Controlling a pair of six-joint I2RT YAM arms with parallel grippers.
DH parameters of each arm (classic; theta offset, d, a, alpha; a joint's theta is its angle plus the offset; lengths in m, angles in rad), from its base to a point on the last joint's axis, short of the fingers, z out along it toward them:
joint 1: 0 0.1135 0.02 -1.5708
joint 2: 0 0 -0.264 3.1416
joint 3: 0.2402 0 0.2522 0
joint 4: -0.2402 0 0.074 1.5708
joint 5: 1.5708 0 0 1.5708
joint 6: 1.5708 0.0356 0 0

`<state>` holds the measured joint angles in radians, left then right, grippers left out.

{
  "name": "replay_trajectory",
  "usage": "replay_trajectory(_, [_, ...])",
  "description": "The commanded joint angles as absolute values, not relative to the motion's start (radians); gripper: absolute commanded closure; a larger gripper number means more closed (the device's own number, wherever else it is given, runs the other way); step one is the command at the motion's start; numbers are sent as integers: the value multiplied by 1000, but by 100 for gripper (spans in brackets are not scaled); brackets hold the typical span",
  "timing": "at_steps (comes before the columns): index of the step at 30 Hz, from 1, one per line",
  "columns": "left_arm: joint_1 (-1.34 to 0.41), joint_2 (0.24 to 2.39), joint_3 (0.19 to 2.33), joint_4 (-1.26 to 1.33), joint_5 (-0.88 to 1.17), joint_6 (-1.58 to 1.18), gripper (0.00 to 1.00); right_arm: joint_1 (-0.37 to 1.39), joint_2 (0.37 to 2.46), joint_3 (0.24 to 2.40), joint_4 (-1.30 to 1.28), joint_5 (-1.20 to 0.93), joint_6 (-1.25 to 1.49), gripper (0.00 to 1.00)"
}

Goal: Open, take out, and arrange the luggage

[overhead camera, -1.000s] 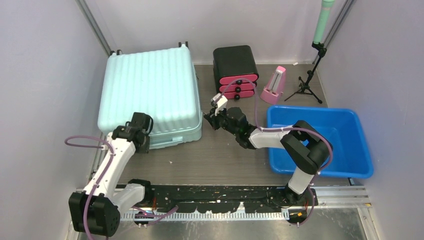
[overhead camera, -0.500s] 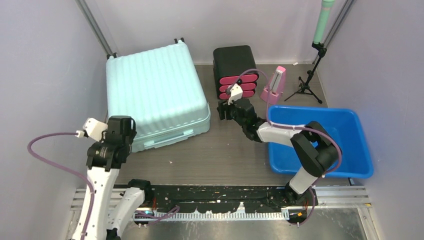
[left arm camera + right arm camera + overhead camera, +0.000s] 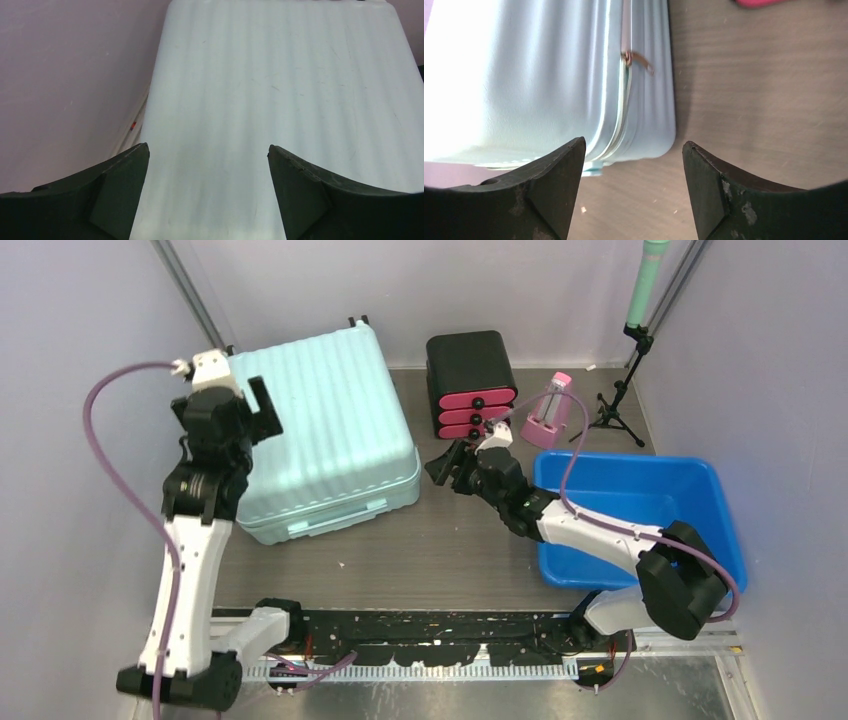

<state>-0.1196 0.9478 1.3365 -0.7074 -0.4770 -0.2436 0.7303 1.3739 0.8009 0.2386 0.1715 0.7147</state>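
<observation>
The top external camera is looking steeply down from above and behind the arm bases, standing well back and taking in the whole table [image 3: 450,540] and the luggage [image 3: 320,420]. The left wrist camera is hanging close over the luggage's ribbed lid, facing along it toward its far end, with the left gripper [image 3: 207,146] framing the lower edge. The right wrist camera is looking past the right gripper [image 3: 634,142] at the luggage's seamed side and near corner. All three are sharing the luggage.
</observation>
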Motion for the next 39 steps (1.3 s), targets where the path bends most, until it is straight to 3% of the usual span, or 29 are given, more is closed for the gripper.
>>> replay_trajectory(1, [-94, 1117, 1521, -696, -337, -41, 8, 785, 1347, 728, 323, 241, 1095, 25])
replay_trajectory(6, [-73, 1275, 1713, -752, -177, 28, 7, 921, 1393, 700, 439, 377, 1235, 29])
replay_trajectory(11, [-57, 1384, 1811, -836, -228, 32, 7, 973, 1545, 725, 558, 463, 1312, 30])
replay_trajectory(21, [-49, 1231, 1654, -862, -351, -80, 11, 873, 1748, 813, 696, 403, 1230, 42])
replay_trajectory(27, [-49, 1162, 1611, -844, -145, -174, 17, 777, 1784, 866, 637, 352, 1144, 45])
replay_trajectory(32, [-48, 1147, 1563, -847, -151, -188, 17, 718, 1770, 907, 596, 290, 1114, 45])
replay_trajectory(39, [-45, 1174, 1591, -826, -269, -111, 15, 827, 1677, 882, 472, 324, 1279, 50])
